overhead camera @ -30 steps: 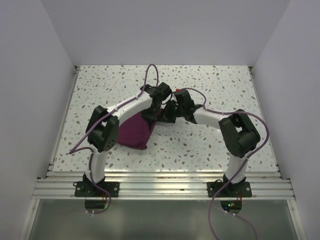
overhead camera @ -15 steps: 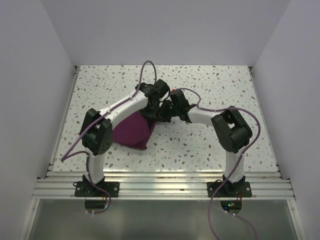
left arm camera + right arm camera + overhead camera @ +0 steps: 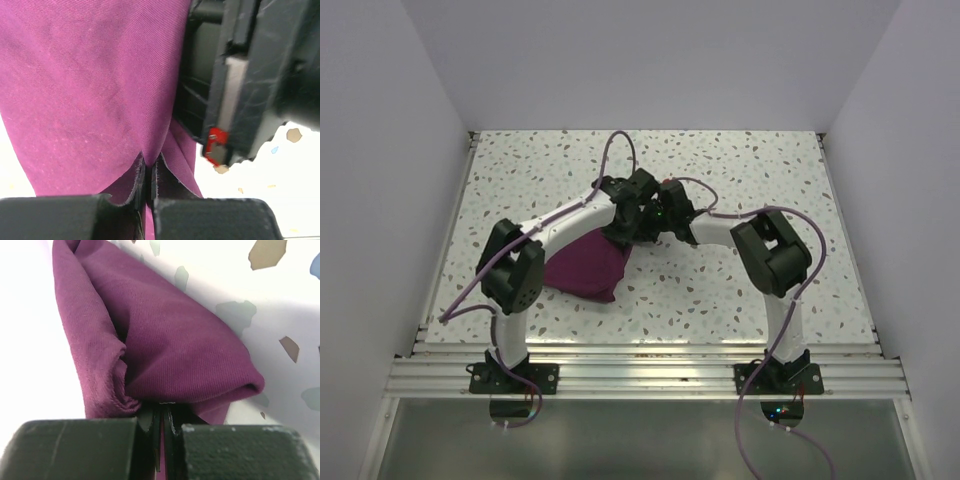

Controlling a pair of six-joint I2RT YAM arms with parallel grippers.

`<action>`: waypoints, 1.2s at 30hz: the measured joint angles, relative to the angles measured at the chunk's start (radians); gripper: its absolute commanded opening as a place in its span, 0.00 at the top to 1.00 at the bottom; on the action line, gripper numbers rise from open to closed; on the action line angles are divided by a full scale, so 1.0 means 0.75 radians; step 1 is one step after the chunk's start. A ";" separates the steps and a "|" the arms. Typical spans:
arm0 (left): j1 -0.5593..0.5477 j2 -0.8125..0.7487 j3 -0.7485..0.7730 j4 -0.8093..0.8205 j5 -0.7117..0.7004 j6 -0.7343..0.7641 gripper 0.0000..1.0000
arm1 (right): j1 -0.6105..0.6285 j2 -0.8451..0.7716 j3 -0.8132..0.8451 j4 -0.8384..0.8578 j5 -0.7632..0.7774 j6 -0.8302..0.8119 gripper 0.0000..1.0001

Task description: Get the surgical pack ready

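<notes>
Left claw: clenched on a pinched ridge of the purple cloth, jaws nearly together with fabric between them. Right claw: same, clamped on a folded edge of it, with a rounded fold bulging just past the tips.

Change over the last second: my right arm has swung in leftward, elbow included. The two wrists were close and are now practically touching above the bundle's far right corner. My right wrist body fills the right side of the left camera. The bundle has sagged a bit flatter.

The cloth sits left of centre on the bench, partly under my left forearm. No tray or other contents visible, all covered or hidden.

My read: the right-hand flap is being drawn in over the bundle, so this is mid-fold and the wrap isn't closed. Risk: the claws colliding at this spacing.
</notes>
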 measured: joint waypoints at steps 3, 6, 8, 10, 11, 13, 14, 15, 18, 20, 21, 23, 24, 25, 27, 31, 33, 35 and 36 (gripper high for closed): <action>0.000 -0.016 -0.016 0.013 0.015 0.009 0.68 | -0.029 -0.009 -0.033 0.023 -0.066 0.006 1.00; -0.005 -0.044 -0.041 0.014 0.066 0.006 0.57 | -0.095 -0.070 -0.114 0.048 -0.138 0.004 1.00; -0.010 -0.063 -0.052 0.014 0.096 0.002 0.55 | -0.156 -0.152 -0.165 -0.007 -0.170 -0.041 1.00; -0.016 -0.085 -0.061 0.017 0.119 -0.002 0.55 | -0.212 -0.229 -0.180 -0.095 -0.179 -0.104 1.00; -0.017 -0.105 -0.072 0.022 0.133 -0.003 0.55 | -0.237 -0.261 -0.179 -0.125 -0.181 -0.137 1.00; -0.018 -0.144 -0.090 0.026 0.154 -0.004 0.56 | -0.273 -0.308 -0.168 -0.183 -0.184 -0.197 1.00; -0.018 -0.170 -0.101 0.032 0.169 -0.004 0.58 | -0.284 -0.323 -0.154 -0.213 -0.188 -0.228 1.00; -0.018 -0.195 -0.113 0.038 0.181 -0.005 0.59 | -0.289 -0.328 -0.136 -0.233 -0.201 -0.251 1.00; -0.018 -0.261 -0.152 0.066 0.219 -0.012 0.59 | -0.289 -0.316 -0.079 -0.248 -0.253 -0.287 1.00; -0.018 -0.289 -0.184 0.079 0.232 -0.027 0.53 | -0.286 -0.273 -0.005 -0.250 -0.305 -0.290 1.00; -0.018 -0.298 -0.203 0.086 0.238 -0.035 0.52 | -0.286 -0.247 0.031 -0.241 -0.335 -0.287 1.00; -0.018 -0.312 -0.241 0.102 0.243 -0.048 0.51 | -0.284 -0.207 0.072 -0.221 -0.390 -0.272 1.00; -0.018 -0.318 -0.259 0.102 0.244 -0.057 0.50 | -0.283 -0.197 0.077 -0.213 -0.409 -0.263 1.00; -0.018 -0.323 -0.271 0.099 0.244 -0.065 0.50 | -0.282 -0.196 0.069 -0.218 -0.417 -0.255 1.00; -0.019 -0.324 -0.271 0.092 0.244 -0.078 0.46 | -0.276 -0.207 0.034 -0.221 -0.423 -0.253 1.00; -0.044 -0.324 -0.270 0.077 0.238 -0.124 0.44 | -0.263 -0.276 -0.129 -0.233 -0.420 -0.254 1.00; -0.077 -0.324 -0.270 0.068 0.227 -0.145 0.43 | -0.248 -0.315 -0.218 -0.238 -0.418 -0.254 0.99; -0.119 -0.324 -0.270 0.055 0.200 -0.164 0.43 | -0.221 -0.339 -0.279 -0.238 -0.414 -0.254 0.98; -0.151 -0.324 -0.270 0.044 0.182 -0.180 0.43 | -0.203 -0.347 -0.298 -0.239 -0.413 -0.254 0.98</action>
